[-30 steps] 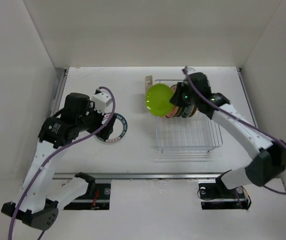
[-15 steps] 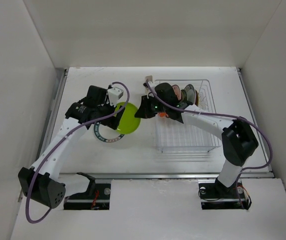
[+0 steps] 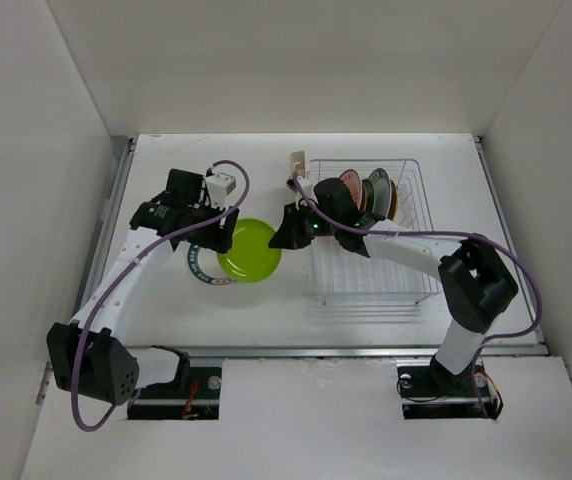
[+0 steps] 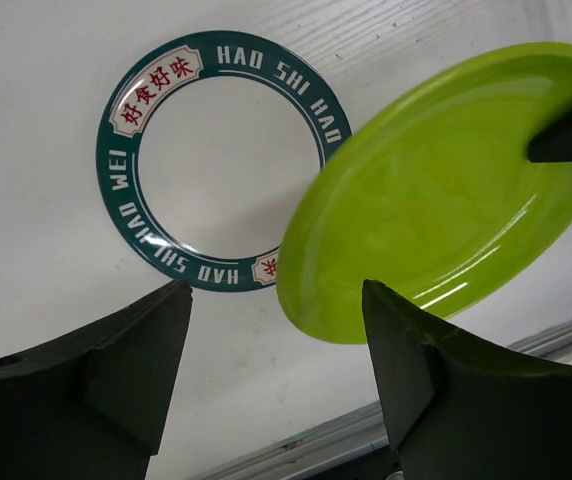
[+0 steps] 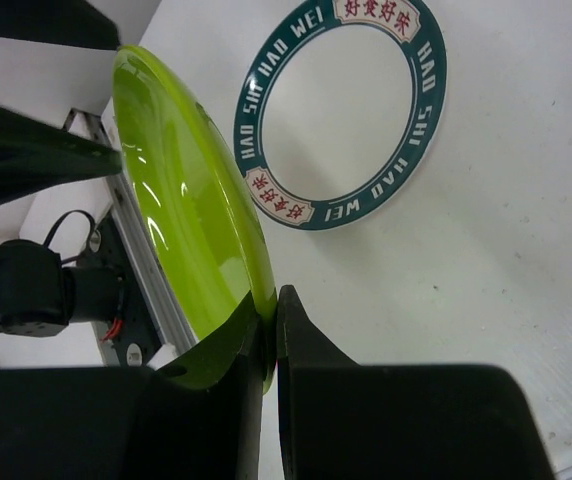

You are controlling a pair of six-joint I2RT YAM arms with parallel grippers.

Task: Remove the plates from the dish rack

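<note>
My right gripper [image 3: 284, 230] is shut on the rim of the lime green plate [image 3: 249, 250] and holds it tilted just left of the dish rack [image 3: 406, 270]. The pinch shows in the right wrist view [image 5: 269, 330] at the edge of the green plate [image 5: 181, 200]. My left gripper [image 3: 218, 236] is open, its jaws on either side of the green plate's [image 4: 436, 190] near edge without touching it. The white plate with a dark teal rim [image 4: 224, 160] lies flat on the table, partly under the green one. Several plates [image 3: 368, 190] stand in the rack's far end.
The cream cutlery holder [image 3: 297, 162] hangs on the rack's far left corner. The table's front rail [image 4: 346, 440] runs nearer me than my left fingers. White walls close in the table on the left, back and right.
My right gripper carried the green plate out of the rack, leftwards and down over the teal-rimmed plate. My left arm swung right and forward to meet the plate.
</note>
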